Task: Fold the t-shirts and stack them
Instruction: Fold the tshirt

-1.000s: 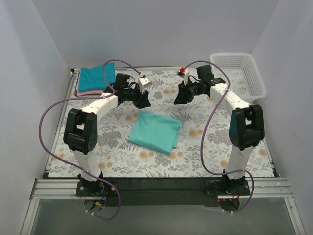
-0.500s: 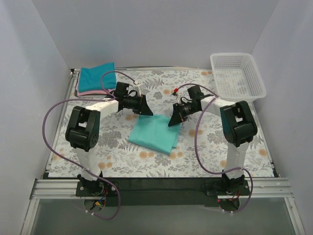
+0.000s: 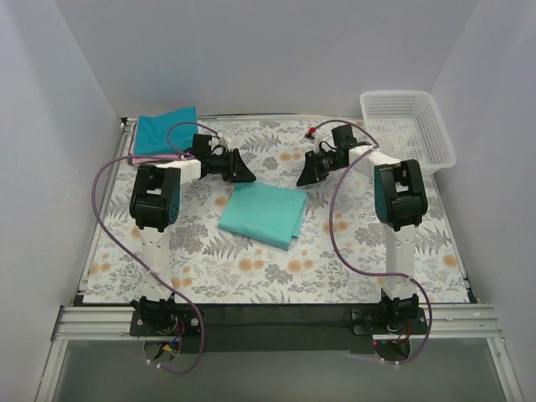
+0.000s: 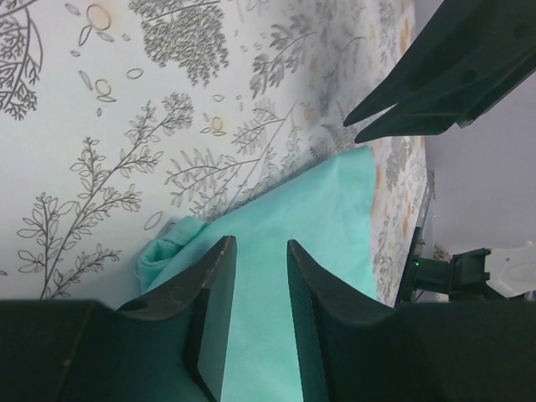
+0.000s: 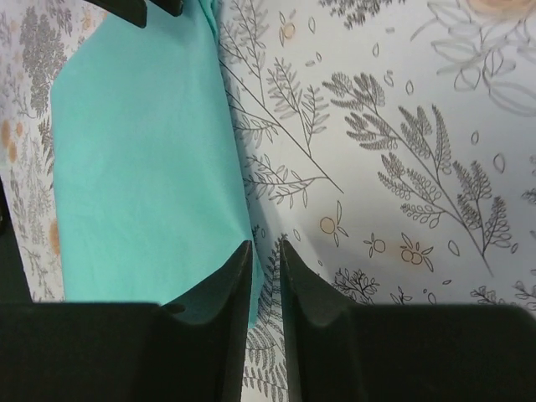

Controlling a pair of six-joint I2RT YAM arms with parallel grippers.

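The sea-green t-shirt [image 3: 262,214] lies folded in a rectangle on the floral cloth mid-table. My left gripper [image 3: 244,175] hovers low at its far left corner, jaws a little apart with flat green cloth [image 4: 327,209] showing between and beyond them [image 4: 260,243]. That corner is bunched. My right gripper [image 3: 306,177] is at the far right corner, jaws narrowly apart astride the shirt's edge [image 5: 142,167], with table pattern showing in the gap [image 5: 265,244]. The darker teal-blue shirt [image 3: 164,130] lies folded on the pink shirt [image 3: 154,157] at the back left.
A white mesh basket [image 3: 435,142] stands at the back right corner. White walls close in the table on three sides. The right gripper's fingers [image 4: 444,75] show in the left wrist view. Purple cables loop off both arms.
Both grippers came down from above to the shirt's far corners, then drew back toward the far side. The sea-green shirt shifted slightly toward the far side, and its far edge now lies nearly straight across.
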